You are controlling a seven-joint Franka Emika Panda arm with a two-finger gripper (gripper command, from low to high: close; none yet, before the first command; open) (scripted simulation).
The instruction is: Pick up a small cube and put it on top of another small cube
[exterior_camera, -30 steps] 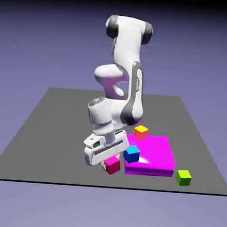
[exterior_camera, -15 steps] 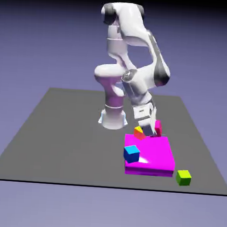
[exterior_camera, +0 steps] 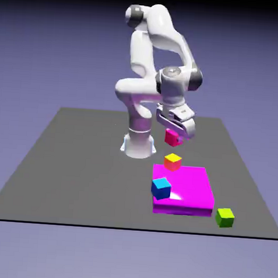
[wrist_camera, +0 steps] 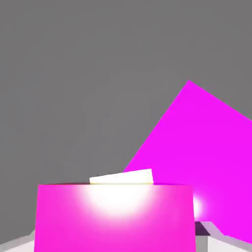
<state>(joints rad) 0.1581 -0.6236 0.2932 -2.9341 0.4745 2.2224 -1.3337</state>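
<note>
Open table (exterior_camera: 63, 177) spreads across the left of the exterior view, free for passage. Right of centre, the yellow-topped cube (exterior_camera: 172, 162), the magenta slab (exterior_camera: 187, 188) and the blue cube (exterior_camera: 160, 188) obstruct; the green cube (exterior_camera: 224, 218) blocks a spot lower right.

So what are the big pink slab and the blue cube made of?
The slab looks like shiny plastic, since light makes a bright glare on it. The blue cube could be smooth plastic or painted wood: plain colour, no grain.
</note>
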